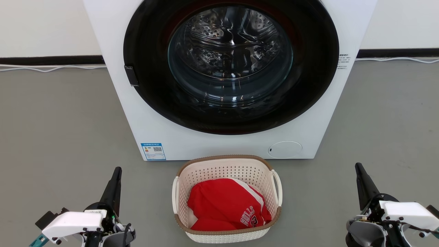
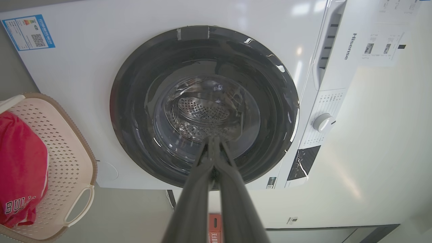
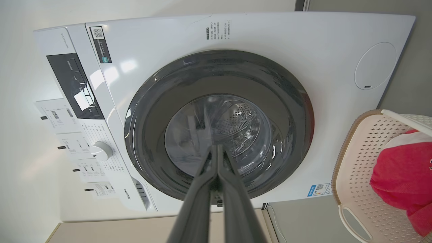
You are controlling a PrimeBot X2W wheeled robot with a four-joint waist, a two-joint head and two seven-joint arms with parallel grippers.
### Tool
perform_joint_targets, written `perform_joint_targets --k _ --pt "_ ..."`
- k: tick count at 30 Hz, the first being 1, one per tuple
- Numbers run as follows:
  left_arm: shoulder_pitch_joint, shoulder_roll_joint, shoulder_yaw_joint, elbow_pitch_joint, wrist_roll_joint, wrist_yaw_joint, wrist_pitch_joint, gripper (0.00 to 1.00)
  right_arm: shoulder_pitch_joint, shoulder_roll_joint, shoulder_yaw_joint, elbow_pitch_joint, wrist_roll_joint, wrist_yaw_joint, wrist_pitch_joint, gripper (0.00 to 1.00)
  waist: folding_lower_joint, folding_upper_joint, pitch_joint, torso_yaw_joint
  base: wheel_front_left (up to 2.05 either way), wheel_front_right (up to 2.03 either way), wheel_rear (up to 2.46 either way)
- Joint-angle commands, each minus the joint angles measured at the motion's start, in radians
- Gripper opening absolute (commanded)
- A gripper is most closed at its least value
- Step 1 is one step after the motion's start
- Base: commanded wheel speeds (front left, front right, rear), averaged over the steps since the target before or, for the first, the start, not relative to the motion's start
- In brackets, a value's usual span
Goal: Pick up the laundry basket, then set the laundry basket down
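Jaws on both arms are clenched on nothing, the left fingers and right fingers poised high above the grey floor, well apart on either side of the work. Ahead stands the white washer, its round glass door facing the robot. Just before its foot, between the two arms, the laundry basket sits upright on the floor. It is thin perforated plastic, so probably light and a little flexible; squeezing its walls could bow them. A red jersey lies crumpled inside: soft, adding little weight, but liable to slide if the basket tips. The best holds look to be the white loops, the left handle and right handle, one per arm, raised evenly.
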Motion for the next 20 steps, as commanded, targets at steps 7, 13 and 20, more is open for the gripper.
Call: perform_joint_targets --k 7,13,20 --pt "-0.018 0.014 0.031 -0.031 -0.006 -0.007 0.006 0.0 -0.011 -0.01 0.018 -0.032 0.006 0.007 0.008 0.0 0.0 -0.0001 0.0 0.0 0.0 0.0 0.0" --pt "-0.018 0.014 0.031 -0.031 -0.006 -0.007 0.006 0.0 -0.011 -0.01 0.018 -0.032 0.006 0.007 0.008 0.0 0.0 -0.0001 0.0 0.0 0.0 0.0 0.0" --pt "-0.018 0.014 0.031 -0.031 -0.006 -0.007 0.006 0.0 -0.011 -0.01 0.018 -0.032 0.006 0.007 0.008 0.0 0.0 -0.0001 0.0 0.0 0.0 0.0 0.0"
